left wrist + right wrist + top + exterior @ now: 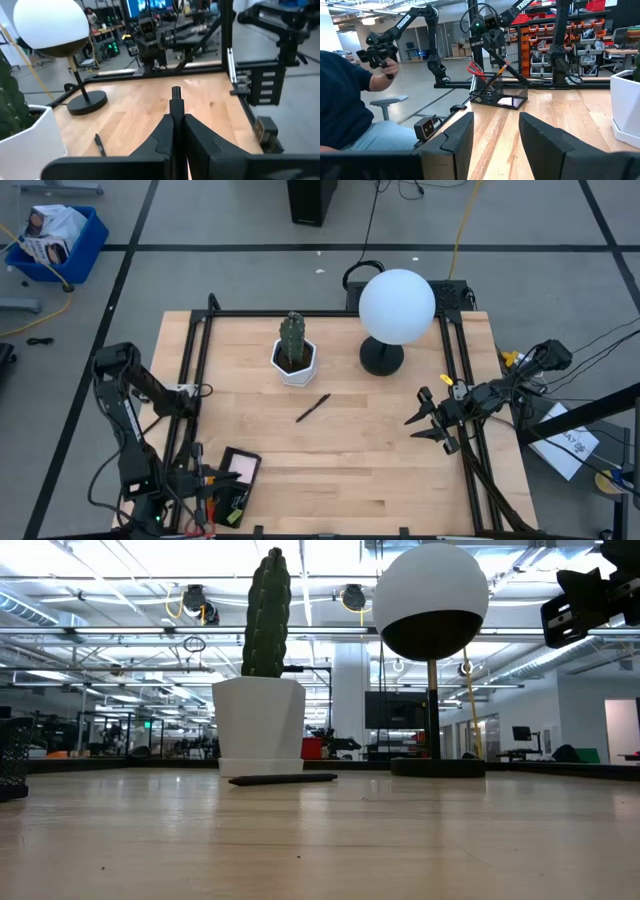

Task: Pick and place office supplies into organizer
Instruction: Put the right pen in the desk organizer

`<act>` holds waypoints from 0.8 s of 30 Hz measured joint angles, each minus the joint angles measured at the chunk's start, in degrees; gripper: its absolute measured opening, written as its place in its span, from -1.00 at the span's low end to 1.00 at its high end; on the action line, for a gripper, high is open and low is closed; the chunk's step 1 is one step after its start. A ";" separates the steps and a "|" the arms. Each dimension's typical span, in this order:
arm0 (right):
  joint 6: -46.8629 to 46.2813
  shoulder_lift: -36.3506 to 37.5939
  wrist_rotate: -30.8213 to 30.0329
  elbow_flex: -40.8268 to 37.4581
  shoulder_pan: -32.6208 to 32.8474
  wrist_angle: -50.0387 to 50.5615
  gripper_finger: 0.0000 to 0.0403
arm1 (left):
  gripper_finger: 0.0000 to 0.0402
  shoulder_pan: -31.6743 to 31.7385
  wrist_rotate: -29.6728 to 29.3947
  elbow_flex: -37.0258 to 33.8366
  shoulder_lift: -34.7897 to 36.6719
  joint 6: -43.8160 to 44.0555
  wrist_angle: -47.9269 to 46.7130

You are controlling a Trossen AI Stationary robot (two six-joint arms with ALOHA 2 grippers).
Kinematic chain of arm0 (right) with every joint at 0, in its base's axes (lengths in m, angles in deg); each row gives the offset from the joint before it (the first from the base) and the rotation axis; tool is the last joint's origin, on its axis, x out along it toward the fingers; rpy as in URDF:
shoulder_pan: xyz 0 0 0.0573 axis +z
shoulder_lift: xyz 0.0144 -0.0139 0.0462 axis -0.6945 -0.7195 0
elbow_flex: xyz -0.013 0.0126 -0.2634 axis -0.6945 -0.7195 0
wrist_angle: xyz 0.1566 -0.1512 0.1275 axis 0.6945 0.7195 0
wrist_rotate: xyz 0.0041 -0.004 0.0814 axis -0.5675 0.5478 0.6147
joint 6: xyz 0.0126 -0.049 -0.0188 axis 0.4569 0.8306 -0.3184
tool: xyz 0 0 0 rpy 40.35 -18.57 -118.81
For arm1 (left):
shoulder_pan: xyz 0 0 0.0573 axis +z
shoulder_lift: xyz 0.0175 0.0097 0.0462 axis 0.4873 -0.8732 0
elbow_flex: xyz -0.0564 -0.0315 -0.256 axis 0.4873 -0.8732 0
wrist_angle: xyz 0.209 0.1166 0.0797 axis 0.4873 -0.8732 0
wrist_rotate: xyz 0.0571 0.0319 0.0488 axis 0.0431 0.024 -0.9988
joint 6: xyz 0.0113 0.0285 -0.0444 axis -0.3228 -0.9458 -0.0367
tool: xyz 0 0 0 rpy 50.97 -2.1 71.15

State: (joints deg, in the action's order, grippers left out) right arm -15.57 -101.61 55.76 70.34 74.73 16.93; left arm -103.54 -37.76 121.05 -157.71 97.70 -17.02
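Dark pen pinched in left gripper, apparently.

We are reading "TROSSEN" in white letters along a dark arm far beyond the right gripper. We are making out no other legible text.

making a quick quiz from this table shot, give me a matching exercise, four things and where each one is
Things:
1. cactus pot
2. dark pen
3. organizer
4. globe lamp

Places:
A. front left corner of the table, below the left gripper
B. lying loose on the wood mid-table
C. back right part of the table
D. back centre, just behind the pen

Pairs: 1-D, 2-B, 3-A, 4-C
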 joint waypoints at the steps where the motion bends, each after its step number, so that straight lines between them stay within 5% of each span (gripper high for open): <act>1: 0.00 0.00 0.00 0.02 -0.02 0.00 -0.24 | -0.88 0.14 0.81 0.00 0.96 -0.11 -1.32; 6: 0.00 0.00 0.00 0.00 0.00 0.00 -0.24 | -0.88 0.83 4.74 0.05 4.76 -0.19 -6.57; 13: 0.00 0.00 0.00 0.01 0.00 0.00 -0.24 | -0.88 1.60 8.71 0.07 11.07 -11.19 -3.88; 20: 0.00 0.00 0.01 0.01 -0.01 0.00 -0.24 | -0.88 5.81 28.09 0.07 19.13 -36.37 13.40; 24: -0.02 -0.02 0.02 0.00 0.00 0.00 -0.24 | -0.88 7.57 34.56 0.09 24.32 -42.10 14.04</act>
State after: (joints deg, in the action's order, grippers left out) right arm -15.60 -101.63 55.78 70.33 74.73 16.93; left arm -95.97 -3.20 121.14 -133.39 55.60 -2.98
